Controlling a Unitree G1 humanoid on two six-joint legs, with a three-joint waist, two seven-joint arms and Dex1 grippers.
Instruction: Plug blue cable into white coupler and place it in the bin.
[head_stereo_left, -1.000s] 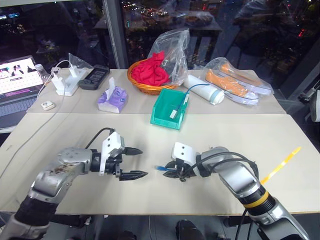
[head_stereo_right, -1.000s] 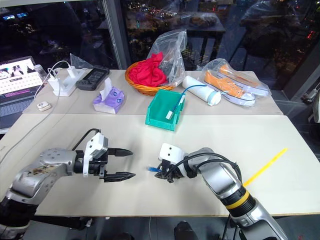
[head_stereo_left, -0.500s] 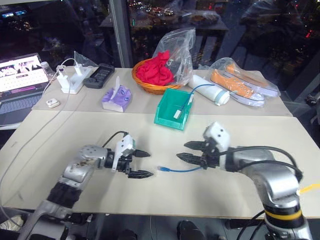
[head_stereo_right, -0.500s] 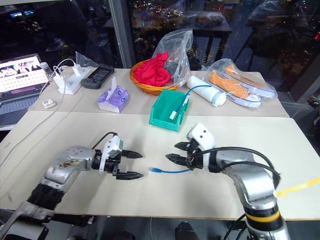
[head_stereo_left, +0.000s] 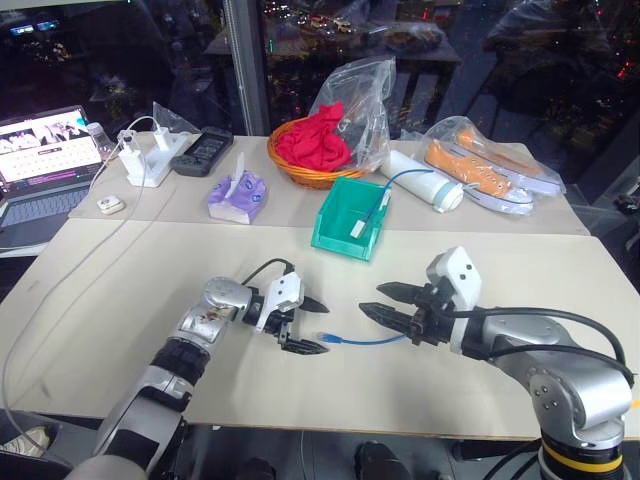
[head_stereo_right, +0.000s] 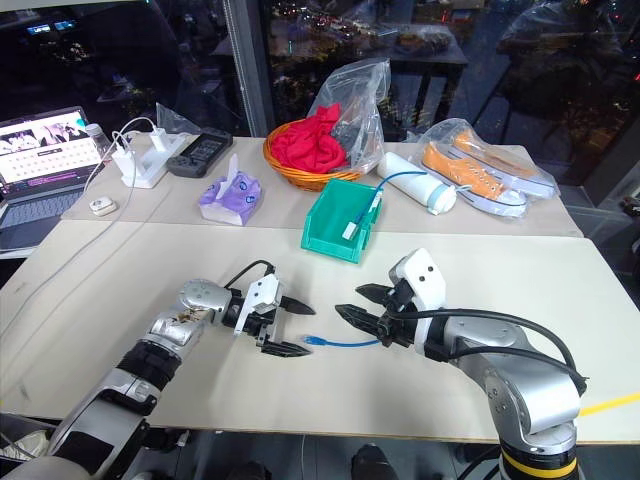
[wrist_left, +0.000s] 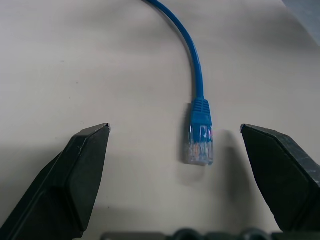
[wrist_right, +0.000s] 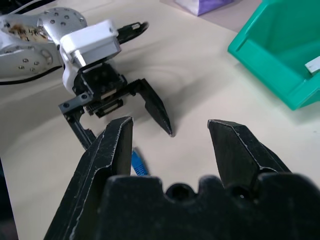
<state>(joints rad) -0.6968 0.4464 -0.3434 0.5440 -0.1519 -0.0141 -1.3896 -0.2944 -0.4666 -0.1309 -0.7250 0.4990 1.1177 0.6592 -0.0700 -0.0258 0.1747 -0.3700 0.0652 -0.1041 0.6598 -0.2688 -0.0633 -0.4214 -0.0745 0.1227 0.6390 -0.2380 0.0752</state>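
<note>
Beige table (head_stereo_left: 120, 290) is carrying everything. Blue cable (head_stereo_left: 362, 341) is lying flat on it between the two grippers, plug end just ahead of the left gripper (head_stereo_left: 310, 324), whose fingers are standing wide apart, holding nothing. Right gripper (head_stereo_left: 385, 301) is hovering open and empty at the cable's other end. Green bin (head_stereo_left: 347, 216) is sitting farther back, white coupler (head_stereo_left: 356, 229) lying inside.

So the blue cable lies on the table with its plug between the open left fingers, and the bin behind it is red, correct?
One thing is wrong: the bin is teal-green, not red, as the left eye view shows. The rest holds: the blue cable lies on the table with its plug between the open left fingers.
</note>
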